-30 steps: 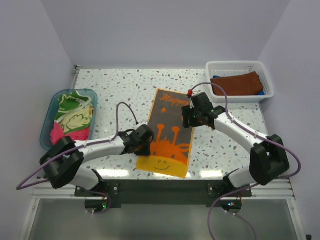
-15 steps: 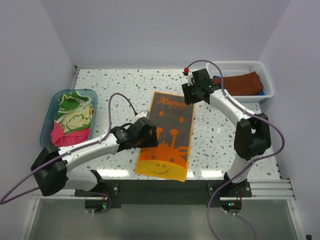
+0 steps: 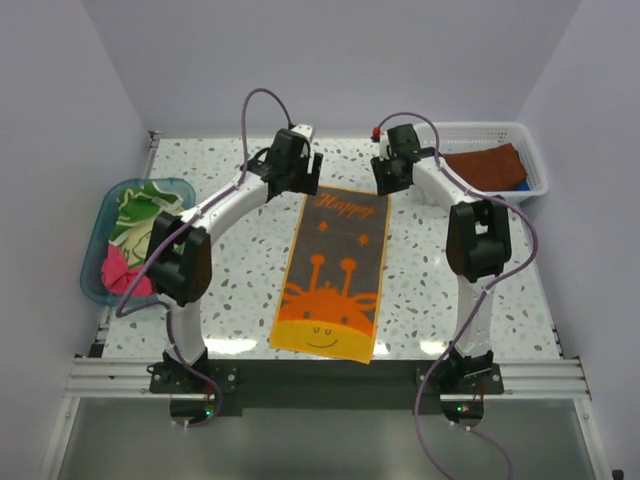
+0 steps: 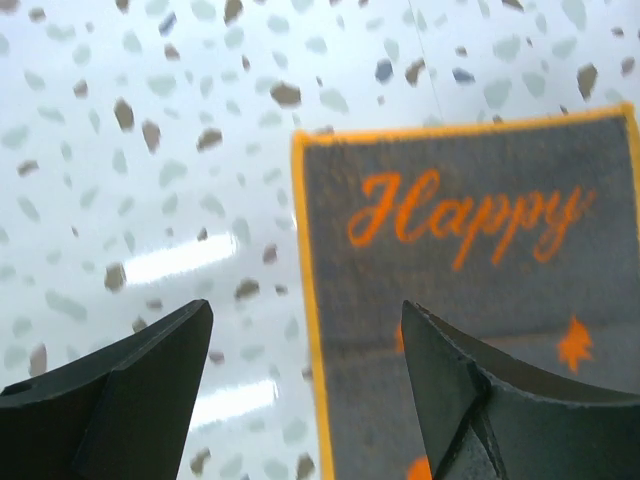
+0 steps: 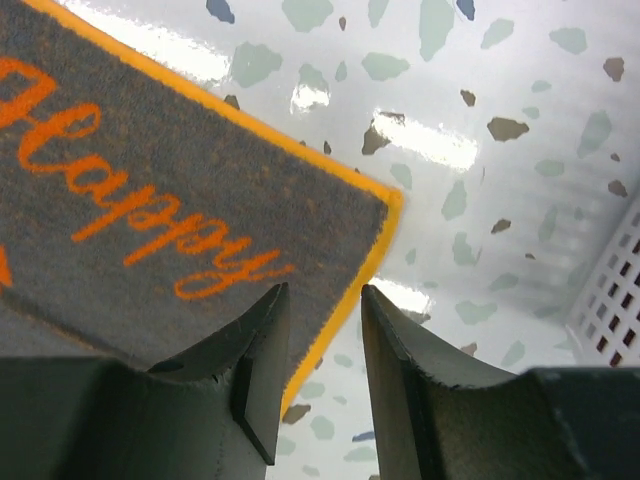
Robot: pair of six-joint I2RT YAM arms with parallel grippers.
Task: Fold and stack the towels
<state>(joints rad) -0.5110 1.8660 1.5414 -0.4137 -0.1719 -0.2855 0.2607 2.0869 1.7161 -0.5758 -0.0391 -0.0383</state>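
Speckled tabletop (image 3: pixel 250 270) under both arms: the left gripper (image 4: pixel 305 312) stands wide open astride the flat orange towel's (image 3: pixel 335 265) far left corner, the right gripper (image 5: pixel 322 292), jaws narrowly apart, over its far right hem; such a thin bite may slip, skewing the fold

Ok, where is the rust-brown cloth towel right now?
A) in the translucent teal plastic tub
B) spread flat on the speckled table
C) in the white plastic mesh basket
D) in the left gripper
C: the rust-brown towel lies inside the white mesh basket at the table's far right.
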